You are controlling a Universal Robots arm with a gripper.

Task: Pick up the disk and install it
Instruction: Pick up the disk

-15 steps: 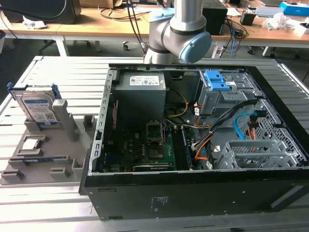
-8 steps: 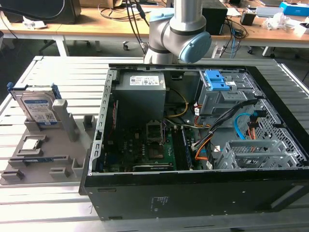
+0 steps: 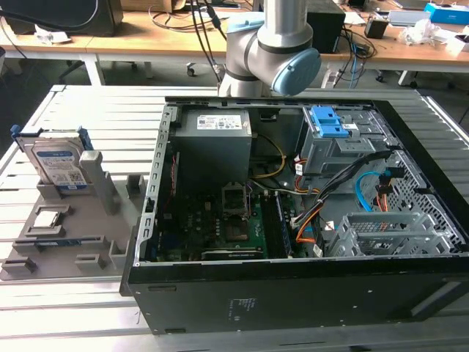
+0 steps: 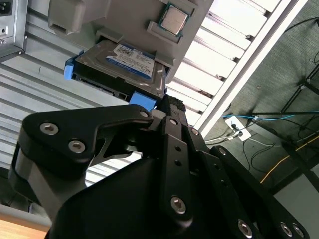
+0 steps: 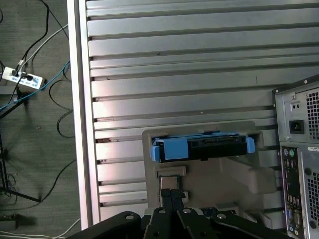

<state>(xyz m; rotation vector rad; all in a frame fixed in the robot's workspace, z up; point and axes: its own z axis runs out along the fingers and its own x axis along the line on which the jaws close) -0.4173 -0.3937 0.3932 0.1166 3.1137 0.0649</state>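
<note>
The disk (image 3: 57,158), silver-grey with a white-and-blue label and a blue carrier frame, stands on edge in a grey holder (image 3: 66,242) at the exterior view's left. Both wrist views show it too: its label face (image 4: 119,64) and its blue-framed edge (image 5: 199,148). My black gripper (image 5: 172,194) hangs well clear of the disk, its fingers together and holding nothing. The fingertips (image 4: 167,104) point toward the holder.
A small square processor chip (image 4: 173,19) lies in the same holder beside the disk. The open computer case (image 3: 293,293) fills the middle and right of the slatted metal table (image 3: 73,103), with a grey drive cage with blue latches (image 3: 330,132) inside. Cables lie on the floor (image 5: 30,79) beyond the table edge.
</note>
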